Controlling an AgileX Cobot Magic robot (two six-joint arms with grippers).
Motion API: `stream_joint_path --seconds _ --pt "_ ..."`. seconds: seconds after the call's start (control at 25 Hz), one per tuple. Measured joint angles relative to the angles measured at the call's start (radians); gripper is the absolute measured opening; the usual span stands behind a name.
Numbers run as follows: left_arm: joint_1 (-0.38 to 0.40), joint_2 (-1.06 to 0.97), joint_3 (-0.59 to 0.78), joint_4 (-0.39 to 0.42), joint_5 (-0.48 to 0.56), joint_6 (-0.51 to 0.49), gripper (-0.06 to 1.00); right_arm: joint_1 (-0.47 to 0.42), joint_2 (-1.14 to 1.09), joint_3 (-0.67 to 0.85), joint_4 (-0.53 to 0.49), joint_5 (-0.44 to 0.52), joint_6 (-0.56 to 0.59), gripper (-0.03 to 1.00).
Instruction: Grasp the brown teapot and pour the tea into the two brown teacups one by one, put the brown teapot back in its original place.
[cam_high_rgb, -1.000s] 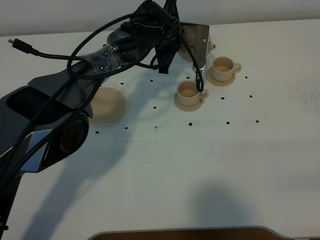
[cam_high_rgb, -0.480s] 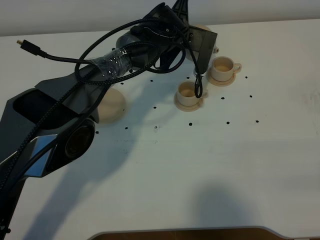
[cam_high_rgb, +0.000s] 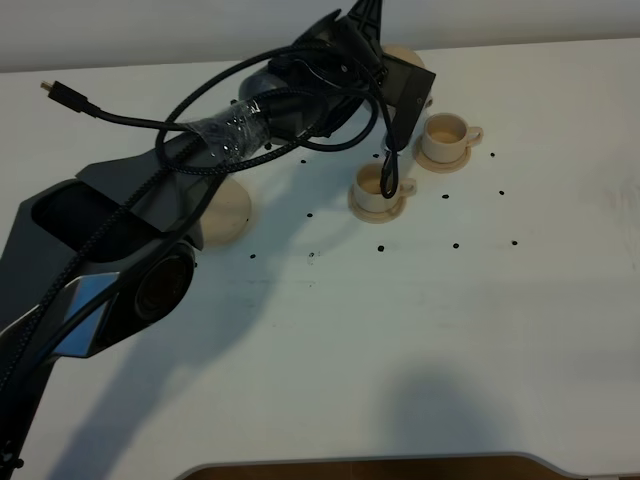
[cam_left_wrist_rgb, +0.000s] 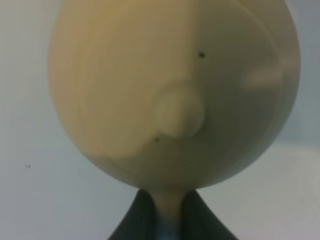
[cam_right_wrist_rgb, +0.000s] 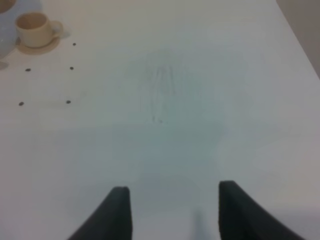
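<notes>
The brown teapot (cam_left_wrist_rgb: 175, 90) fills the left wrist view, lid knob toward the camera. My left gripper (cam_left_wrist_rgb: 168, 202) is shut on its handle. In the high view only the teapot's edge (cam_high_rgb: 406, 56) and spout tip show behind the left wrist, held above the table just behind the two brown teacups. The near teacup (cam_high_rgb: 379, 186) and the far teacup (cam_high_rgb: 446, 133) stand on their small saucers. The far teacup also shows in the right wrist view (cam_right_wrist_rgb: 33, 28). The wide round saucer (cam_high_rgb: 227, 212) lies bare, partly under the left arm. My right gripper (cam_right_wrist_rgb: 175, 210) is open and empty over bare table.
The left arm and its looping black cables (cam_high_rgb: 150, 120) stretch across the left and back of the white table (cam_high_rgb: 420, 330). Small black dots mark the tabletop around the cups. A dark edge (cam_high_rgb: 380, 468) runs along the table's front.
The left wrist has turned and shifted slightly right and back with the teapot, staying behind the cups. The cups and the wide saucer have not moved.
</notes>
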Motion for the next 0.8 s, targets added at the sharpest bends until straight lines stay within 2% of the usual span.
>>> stream_joint_path --seconds 0.32,0.8 --pt "-0.017 0.014 0.0 0.038 -0.044 -0.027 0.13 0.0 0.0 0.0 0.0 0.0 0.001 0.4" --pt "-0.041 0.014 0.0 0.097 -0.048 -0.027 0.13 0.0 0.0 0.0 0.0 0.0 0.001 0.4"
